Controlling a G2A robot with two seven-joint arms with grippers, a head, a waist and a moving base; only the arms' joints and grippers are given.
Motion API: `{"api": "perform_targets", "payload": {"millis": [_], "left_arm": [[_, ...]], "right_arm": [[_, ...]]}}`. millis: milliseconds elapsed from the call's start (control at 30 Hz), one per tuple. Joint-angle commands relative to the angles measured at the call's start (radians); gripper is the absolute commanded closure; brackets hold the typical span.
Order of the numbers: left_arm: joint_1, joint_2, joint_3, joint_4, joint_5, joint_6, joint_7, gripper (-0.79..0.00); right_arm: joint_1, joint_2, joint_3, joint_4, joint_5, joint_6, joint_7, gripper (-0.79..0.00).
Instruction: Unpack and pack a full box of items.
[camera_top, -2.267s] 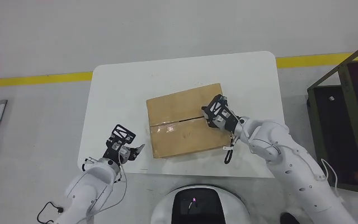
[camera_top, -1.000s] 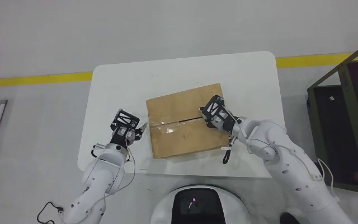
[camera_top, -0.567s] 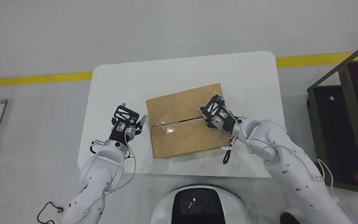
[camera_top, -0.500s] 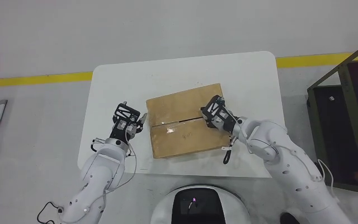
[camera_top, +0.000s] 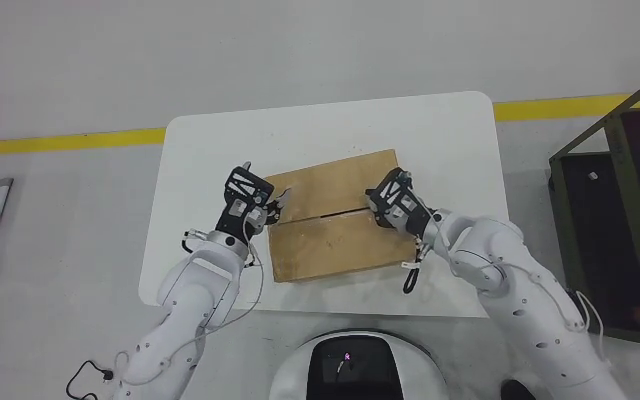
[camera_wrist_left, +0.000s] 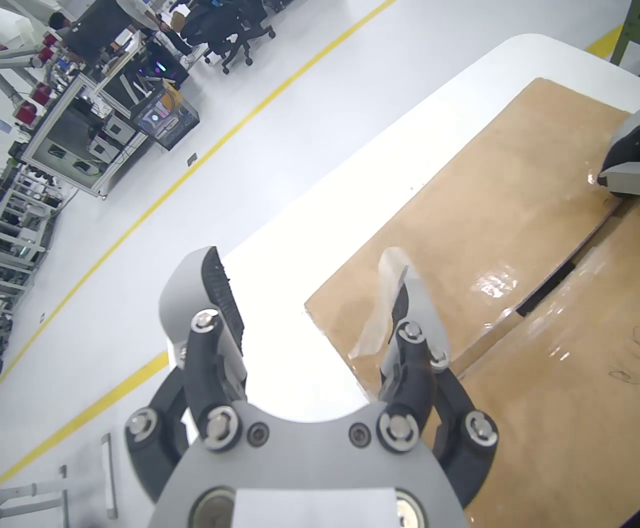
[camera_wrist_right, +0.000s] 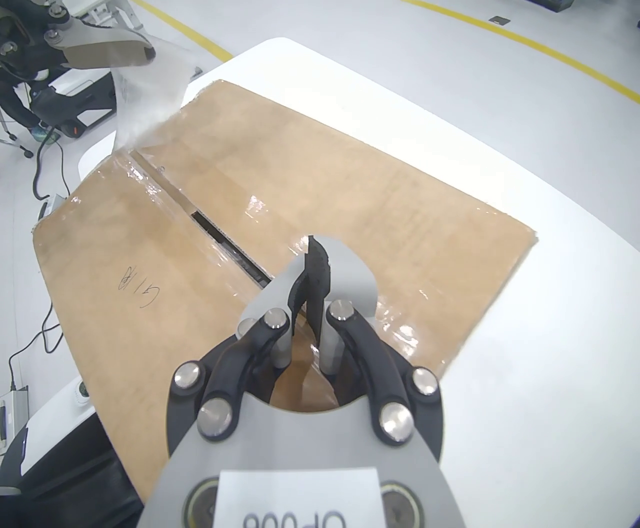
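A closed cardboard box (camera_top: 330, 240) lies in the middle of the white table, with clear tape along its centre seam (camera_top: 325, 213). My left gripper (camera_top: 270, 205) is at the left end of that seam, open (camera_wrist_left: 310, 270). A peeled strip of clear tape (camera_wrist_left: 385, 295) clings to one of its fingers and curls up off the box edge. The same tape strip (camera_wrist_right: 145, 100) shows in the right wrist view, rising toward the left gripper (camera_wrist_right: 100, 45). My right gripper (camera_top: 382, 200) rests shut (camera_wrist_right: 312, 255) on the box top at the seam's right end.
Bare white table (camera_top: 210, 160) surrounds the box on all sides. A dark metal rack (camera_top: 595, 210) stands off the table to the right. A yellow floor line (camera_top: 80, 140) runs behind the table. A short cable (camera_top: 408, 275) hangs by the right forearm.
My left arm has moved from the table's front left up to the box's left edge at the seam, where a tape end is now lifted. The right gripper has stayed put.
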Motion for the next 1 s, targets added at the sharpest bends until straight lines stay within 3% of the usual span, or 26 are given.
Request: {"api": "perform_targets", "payload": {"millis": [0,367,533,767,967], "left_arm": [[-0.008,-0.003,0.012,-0.005,-0.005,-0.003,-0.002,-0.64],[-0.05,-0.018,0.044,-0.033,-0.059,-0.008,-0.024,-0.686],[-0.047,-0.02,0.04,-0.071,-0.065,-0.015,-0.046,-0.785],[0.01,-0.011,-0.093,-0.163,-0.076,0.007,-0.184,-0.785],[0.135,0.004,-0.248,-0.247,-0.025,-0.017,-0.32,-0.785]], "right_arm": [[-0.005,0.001,0.012,-0.009,0.003,0.002,0.002,0.0],[-0.059,0.017,0.125,-0.015,0.046,-0.004,0.028,0.0],[-0.077,0.02,0.15,-0.02,0.055,-0.012,0.032,0.0],[-0.075,0.018,0.137,-0.023,0.054,-0.021,0.028,0.0],[-0.067,0.015,0.127,-0.017,0.051,-0.027,0.026,0.0]]}}
